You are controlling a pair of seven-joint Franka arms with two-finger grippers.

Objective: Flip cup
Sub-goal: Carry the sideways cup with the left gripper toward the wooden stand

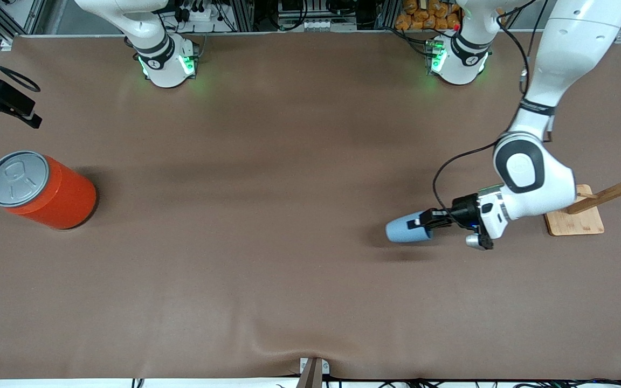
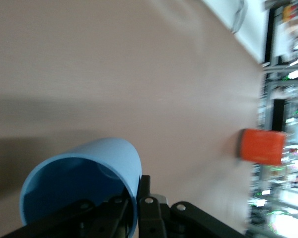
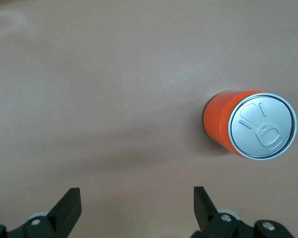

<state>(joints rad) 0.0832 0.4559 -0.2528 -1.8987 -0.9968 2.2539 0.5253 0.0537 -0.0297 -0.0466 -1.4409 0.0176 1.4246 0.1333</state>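
Cup (image 1: 403,229) is lying sideways in the air just above the brown table (image 1: 267,280), toward the left arm's end, with its closed base pointing toward the right arm's end and a dark shadow falling on the cloth beneath it. The left gripper (image 1: 430,221) is clamping the cup at its rim, one black finger (image 2: 148,210) pressing on the outside wall and the other sitting inside the darker blue mouth. The left arm is reaching down from its base and bending sharply at the wrist to hold the cup level.

The brown covering is lying mostly flat, with a soft ripple rising near the edge closest to the front camera. A wooden rack (image 1: 607,194) with pegs is standing on a square base just beside the left arm's wrist, at that end of the table. An orange can (image 1: 46,188) with a grey lid is standing well apart at the right arm's end. The right gripper (image 3: 136,208) is waiting up over the table near that can, its fingers spread wide and holding nothing. Metal framing and cables are lining the table's edge by the bases.
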